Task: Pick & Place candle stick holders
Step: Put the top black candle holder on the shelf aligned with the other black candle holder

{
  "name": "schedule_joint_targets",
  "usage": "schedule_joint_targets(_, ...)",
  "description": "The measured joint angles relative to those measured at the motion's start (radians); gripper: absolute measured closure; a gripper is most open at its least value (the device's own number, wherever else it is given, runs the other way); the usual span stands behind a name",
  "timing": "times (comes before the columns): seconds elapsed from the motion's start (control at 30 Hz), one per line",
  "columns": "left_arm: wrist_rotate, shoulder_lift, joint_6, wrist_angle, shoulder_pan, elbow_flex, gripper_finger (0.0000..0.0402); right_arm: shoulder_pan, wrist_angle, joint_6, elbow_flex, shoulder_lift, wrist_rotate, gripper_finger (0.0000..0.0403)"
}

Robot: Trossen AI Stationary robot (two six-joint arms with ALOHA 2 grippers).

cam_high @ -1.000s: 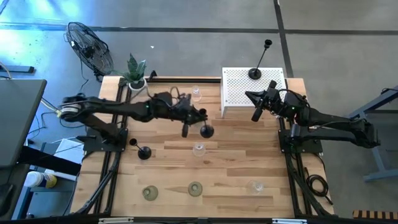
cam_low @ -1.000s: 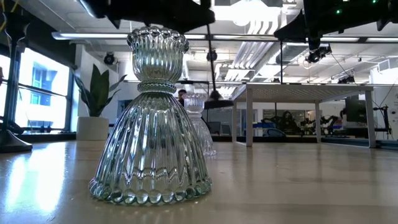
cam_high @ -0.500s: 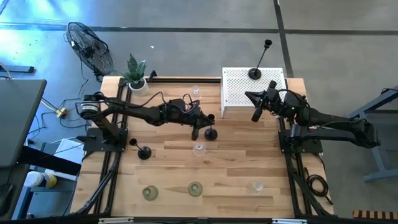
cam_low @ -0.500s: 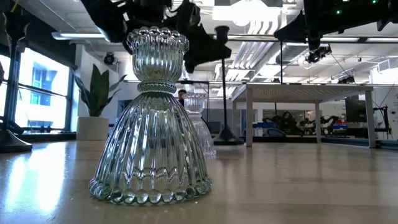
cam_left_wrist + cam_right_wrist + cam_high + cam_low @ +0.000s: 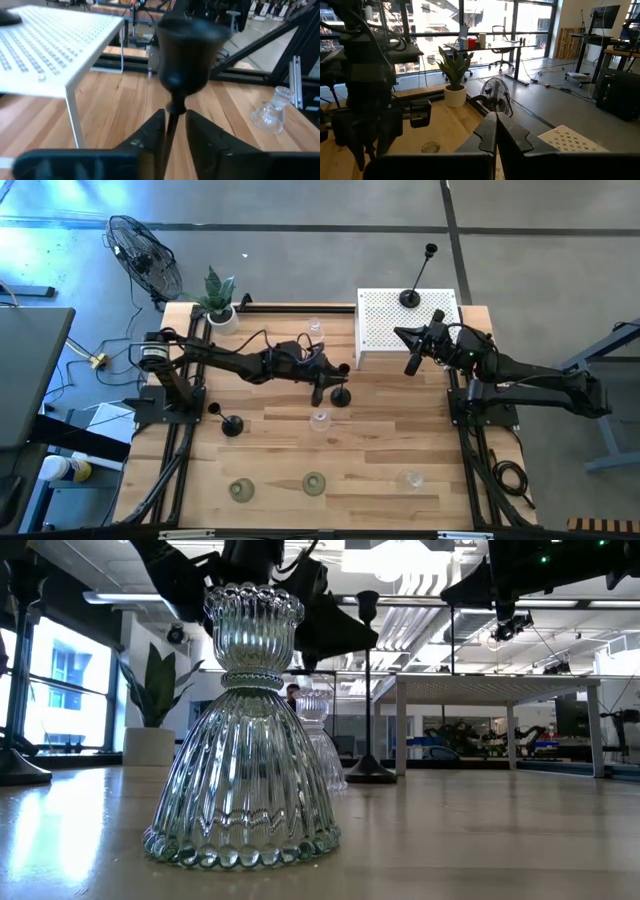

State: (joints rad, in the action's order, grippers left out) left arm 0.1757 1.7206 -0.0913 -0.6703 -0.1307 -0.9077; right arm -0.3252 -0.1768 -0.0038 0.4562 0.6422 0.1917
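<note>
A black candle stick holder (image 5: 189,52) stands upright on its round base (image 5: 370,772) at mid-table, close to the white perforated box. My left gripper (image 5: 173,131) reaches level from the table's left. Its fingers stand slightly apart on either side of the thin stem (image 5: 342,383), and wood shows between stem and finger. A second black holder (image 5: 410,298) stands on the box (image 5: 385,330), and a third (image 5: 232,425) stands on the table at the left. Clear glass holders (image 5: 320,420) and pale-green ones (image 5: 314,483) stand across the table. My right gripper (image 5: 412,365) hovers shut beside the box.
A potted plant (image 5: 218,300) stands at the far left corner. One clear glass holder (image 5: 317,330) stands near the far edge, another (image 5: 412,478) at the near right. A pale-green holder (image 5: 245,730) fills the low view's foreground. Bare wood lies in front of the box.
My left gripper has gone down and toward the table's right edge, carrying the black holder. A second ago the holder's base hung clear above the table. It now rests on the wood with the stem upright.
</note>
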Motion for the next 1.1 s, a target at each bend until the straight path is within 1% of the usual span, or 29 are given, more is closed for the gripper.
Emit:
schedule_joint_targets(0.13, 0.000, -0.033, 0.008, 0.012, 0.000, 0.000, 0.0272, 0.000, 0.000, 0.003, 0.000, 0.000, 0.000, 0.0402)
schedule_joint_targets(0.27, 0.008, -0.088, 0.030, 0.079, 0.000, 0.000, 0.0234, 0.000, 0.000, 0.003, 0.000, 0.000, 0.000, 0.0401)
schedule_joint_targets(0.37, 0.016, -0.174, 0.068, 0.131, 0.000, -0.002, 0.0216, 0.000, 0.000, 0.004, 0.000, 0.000, 0.000, 0.0402)
schedule_joint_targets(0.47, -0.003, -0.276, 0.112, 0.231, 0.000, -0.002, 0.0213, 0.000, 0.000, 0.004, 0.000, 0.000, 0.000, 0.0402)
schedule_joint_targets(0.53, -0.027, -0.339, 0.130, 0.314, 0.000, -0.002, 0.0220, 0.000, 0.000, 0.004, 0.000, 0.000, 0.005, 0.0402)
schedule_joint_targets(0.6, -0.052, -0.398, 0.145, 0.396, 0.000, -0.001, 0.0237, 0.000, 0.006, 0.008, 0.000, 0.000, 0.006, 0.0402)
schedule_joint_targets(0.67, -0.073, -0.444, 0.171, 0.453, -0.001, 0.005, 0.0263, 0.000, 0.027, 0.028, 0.000, 0.000, 0.006, 0.0402)
schedule_joint_targets(0.73, -0.077, -0.476, 0.186, 0.467, -0.010, 0.036, 0.0295, 0.000, 0.049, 0.060, 0.000, 0.005, -0.005, 0.0402)
schedule_joint_targets(0.8, -0.049, -0.496, 0.181, 0.429, -0.030, 0.090, 0.0330, 0.002, 0.067, 0.108, 0.000, 0.028, -0.045, 0.0402)
schedule_joint_targets(0.87, -0.012, -0.501, 0.148, 0.343, -0.063, 0.158, 0.0364, 0.022, 0.072, 0.154, 0.000, 0.074, -0.090, 0.0402)
schedule_joint_targets(0.93, 0.027, -0.502, 0.109, 0.242, -0.106, 0.234, 0.0390, 0.063, 0.066, 0.191, 0.000, 0.142, -0.100, 0.0402)
schedule_joint_targets(0.97, 0.040, -0.501, 0.084, 0.188, -0.128, 0.269, 0.0396, 0.087, 0.064, 0.207, 0.000, 0.178, -0.098, 0.0402)
schedule_joint_targets(1.03, 0.054, -0.495, 0.035, 0.088, -0.166, 0.327, 0.0392, 0.141, 0.023, 0.235, -0.001, 0.246, -0.085, 0.0402)
schedule_joint_targets(1.1, 0.054, -0.495, 0.006, 0.038, -0.187, 0.369, 0.0389, 0.192, -0.003, 0.261, 0.000, 0.293, -0.061, 0.0397)
